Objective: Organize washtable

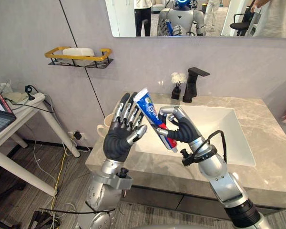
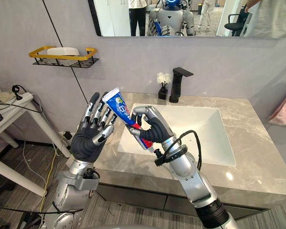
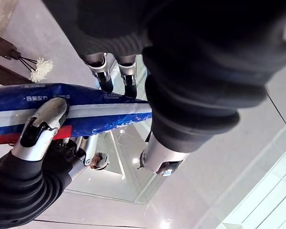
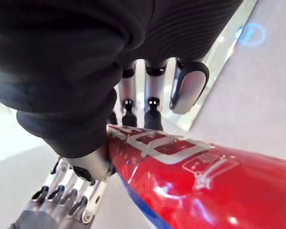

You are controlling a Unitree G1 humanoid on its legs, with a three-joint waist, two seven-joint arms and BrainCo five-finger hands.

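We see the toothpaste tube [image 1: 150, 112] held up in the air in front of the robot, over the front left part of the stone bench [image 1: 269, 138] and the near rim of the sink [image 1: 229, 143]. The tube is tilted, with its flat white end uppermost and leaning to the robot's left; its upper part is blue and its lower part is red.

The right hand [image 1: 181, 130] holds the tube by the red lower part, with fingers and thumb curled round it. In the right wrist view the red end [image 4: 205, 176] fills the foreground just past those fingers.

The left hand [image 1: 118, 138] stands upright just beside the tube with its fingers straight and spread, gripping nothing. In the left wrist view its fingertips [image 3: 105, 78] lie against the blue part, though we cannot tell how firmly.

A pale mug [image 1: 105, 126] sits on the bench's left end, partly hidden behind the left hand. At the back of the sink stands a black tap [image 1: 194, 83], with a small black holder [image 1: 176, 90] of white-tipped sticks just beside it. A yellow-railed wall shelf [image 1: 57, 51] carries a white soap [image 1: 78, 51], and a white side table [image 1: 24, 112] stands to the left of the bench.
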